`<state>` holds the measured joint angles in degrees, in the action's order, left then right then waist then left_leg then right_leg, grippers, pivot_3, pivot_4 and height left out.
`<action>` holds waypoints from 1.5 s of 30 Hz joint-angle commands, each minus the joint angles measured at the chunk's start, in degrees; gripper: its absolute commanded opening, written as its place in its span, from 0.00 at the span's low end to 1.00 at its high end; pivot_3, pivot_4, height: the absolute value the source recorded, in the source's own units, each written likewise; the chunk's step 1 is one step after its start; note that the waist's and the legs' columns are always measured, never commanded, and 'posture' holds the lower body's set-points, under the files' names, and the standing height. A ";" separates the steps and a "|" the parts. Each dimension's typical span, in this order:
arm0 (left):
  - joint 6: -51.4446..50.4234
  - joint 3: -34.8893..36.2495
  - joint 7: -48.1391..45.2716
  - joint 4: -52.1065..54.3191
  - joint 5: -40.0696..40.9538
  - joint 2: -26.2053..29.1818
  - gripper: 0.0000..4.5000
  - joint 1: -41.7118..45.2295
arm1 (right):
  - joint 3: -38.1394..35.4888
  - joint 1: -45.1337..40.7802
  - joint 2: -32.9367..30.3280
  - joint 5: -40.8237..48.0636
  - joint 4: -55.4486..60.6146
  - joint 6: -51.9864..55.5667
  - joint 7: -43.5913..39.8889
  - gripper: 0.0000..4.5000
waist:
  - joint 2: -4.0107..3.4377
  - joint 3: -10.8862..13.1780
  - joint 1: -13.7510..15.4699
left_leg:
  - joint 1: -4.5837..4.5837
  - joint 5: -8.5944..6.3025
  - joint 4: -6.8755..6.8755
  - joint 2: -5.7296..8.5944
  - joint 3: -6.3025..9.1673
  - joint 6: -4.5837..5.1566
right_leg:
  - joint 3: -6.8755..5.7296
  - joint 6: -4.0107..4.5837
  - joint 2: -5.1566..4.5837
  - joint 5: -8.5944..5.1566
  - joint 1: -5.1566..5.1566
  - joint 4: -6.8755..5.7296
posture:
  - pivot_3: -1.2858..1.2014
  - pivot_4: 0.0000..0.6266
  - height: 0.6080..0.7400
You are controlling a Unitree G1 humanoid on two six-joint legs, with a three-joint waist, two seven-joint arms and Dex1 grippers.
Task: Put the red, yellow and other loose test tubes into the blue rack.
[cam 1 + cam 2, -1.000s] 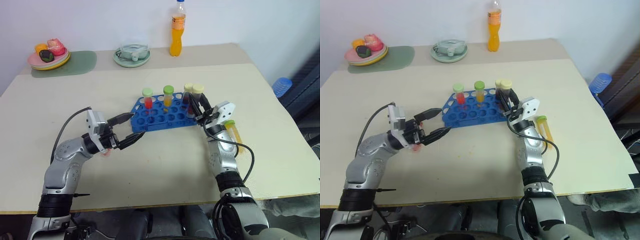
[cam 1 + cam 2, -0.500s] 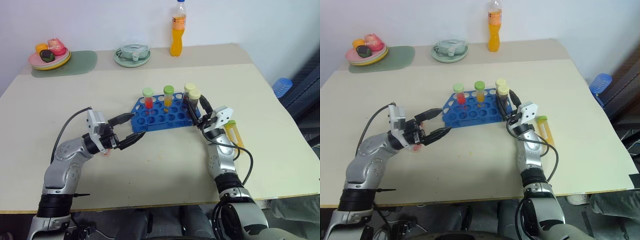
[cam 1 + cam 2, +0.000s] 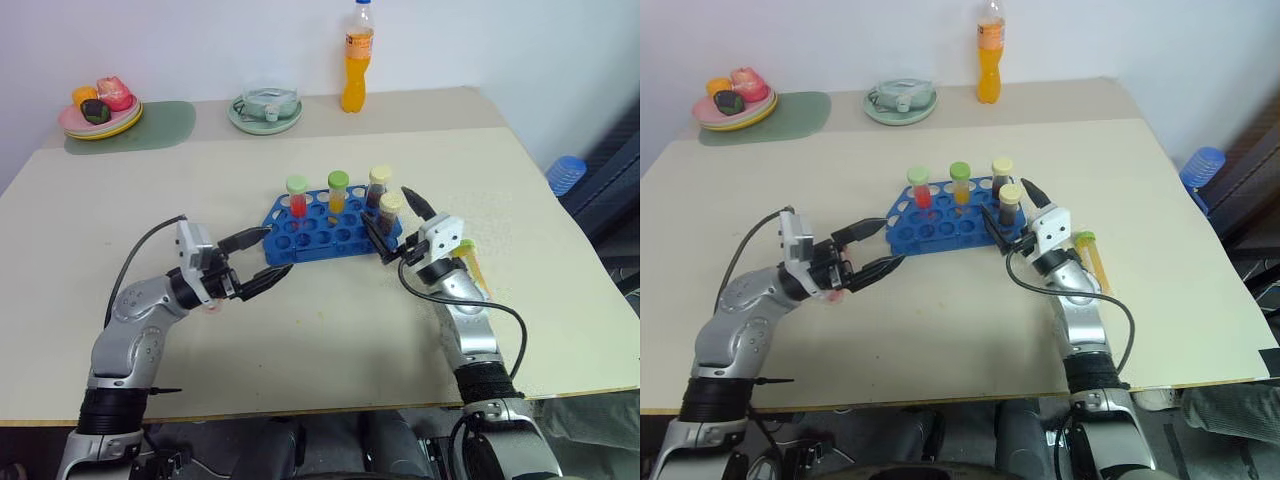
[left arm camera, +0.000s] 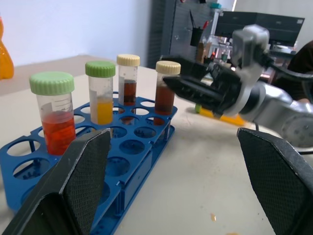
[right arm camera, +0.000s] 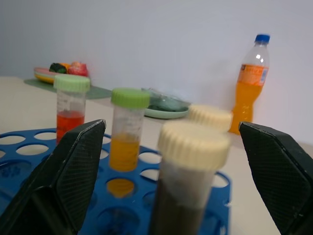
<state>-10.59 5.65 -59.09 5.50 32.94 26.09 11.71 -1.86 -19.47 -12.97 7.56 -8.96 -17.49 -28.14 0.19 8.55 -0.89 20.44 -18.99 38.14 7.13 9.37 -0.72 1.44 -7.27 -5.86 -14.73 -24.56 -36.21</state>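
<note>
The blue rack (image 3: 322, 232) lies mid-table and holds several upright tubes: red liquid with a pale green cap (image 3: 296, 198), yellow with a green cap (image 3: 337, 193), and two dark brown ones with cream caps (image 3: 378, 186) (image 3: 390, 213). My right gripper (image 3: 385, 207) is open, its fingers either side of the nearer brown tube (image 5: 188, 181) without touching it. A loose yellow tube (image 3: 470, 264) lies flat on the table beside my right wrist. My left gripper (image 3: 278, 248) is open at the rack's left end, holding nothing.
An orange drink bottle (image 3: 355, 60), a pale green dish (image 3: 264, 110) and a plate of fruit (image 3: 100, 112) on a green mat stand along the far edge. A blue object (image 3: 565, 172) sits beyond the table's right edge.
My right gripper has opened and let go of the cream-capped brown tube, which now stands in the rack. The hand has drawn back a little. The left arm has not moved.
</note>
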 commanded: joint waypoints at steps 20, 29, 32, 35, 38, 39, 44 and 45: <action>3.14 -0.80 -3.33 -2.99 -0.62 -0.73 0.94 0.86 | -9.69 -9.21 -32.19 14.78 23.42 97.71 0.82 0.99 | 0.01 0.00 1.00 | 0.05 -0.02 0.01 -0.01 -0.03 0.03 | 0.00 0.01 -0.14 0.00 0.07 0.11 | 0.52 0.24 1.00; 1.53 -0.41 -3.59 -1.87 0.33 -0.31 0.94 0.05 | -4.59 -20.38 -34.56 16.08 9.68 106.92 -1.54 0.99 | 0.01 0.00 1.71 | 0.16 -0.03 0.04 0.03 -0.04 0.06 | -0.02 0.00 -0.21 0.00 0.01 0.14 | 0.52 0.24 1.00; 1.19 -0.33 -3.46 -1.40 0.36 -0.17 0.94 -0.48 | -2.61 -20.04 -35.55 16.37 9.40 106.57 -2.48 0.99 | 0.01 0.00 1.59 | 0.16 -0.04 0.04 0.03 -0.04 0.07 | -0.02 0.00 -0.22 0.00 0.00 0.14 | 0.52 0.24 1.00; 0.92 -0.31 -3.31 -0.93 0.40 -0.17 0.94 -0.88 | -1.39 -18.98 -35.56 16.61 9.42 106.75 -2.81 0.99 | 0.01 0.00 1.51 | 0.16 -0.03 0.03 0.01 -0.04 0.06 | -0.02 0.00 -0.20 0.00 -0.02 0.13 | 0.52 0.24 1.00; 0.76 -0.43 -3.20 -0.92 0.41 -0.20 0.94 -0.87 | 1.01 -18.37 -35.84 15.80 8.39 105.21 -3.07 0.99 | 0.01 0.00 1.56 | 0.16 -0.03 0.04 0.01 -0.04 0.06 | -0.02 0.00 -0.20 0.00 -0.02 0.12 | 0.52 0.24 1.00; 0.76 -0.51 -3.22 -0.94 0.38 -0.19 0.94 -0.85 | 2.18 -18.29 -35.79 15.26 7.56 103.99 -3.15 0.99 | 0.01 0.00 1.57 | 0.16 -0.03 0.04 0.01 -0.05 0.06 | -0.02 0.00 -0.21 0.00 -0.02 0.12 | 0.52 0.24 1.00; 0.83 -0.76 -3.42 -1.08 0.25 -0.16 0.94 -0.83 | 6.72 -18.63 -35.69 13.36 3.89 99.85 -3.69 0.94 | 0.18 -0.10 1.49 | 0.11 -0.03 0.06 0.01 -0.06 0.06 | -0.02 0.00 -0.19 0.00 0.04 0.13 | 0.52 0.24 1.00; 0.82 -0.80 -3.52 -1.15 0.25 -0.12 0.94 -0.81 | 7.87 -18.85 -35.54 12.55 2.80 98.49 -3.62 0.88 | 0.24 -0.14 1.43 | 0.07 -0.03 0.07 0.01 -0.07 0.06 | -0.02 0.00 -0.19 0.00 0.08 0.13 | 0.52 0.24 1.00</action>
<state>-9.78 4.67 -62.30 2.69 32.58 25.58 10.94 4.13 -38.13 -48.31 21.79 -3.80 83.33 -31.96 0.43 8.41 0.54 20.47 -19.03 38.22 7.14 9.29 -0.66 1.42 -7.27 -6.04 -14.72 -24.45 -36.08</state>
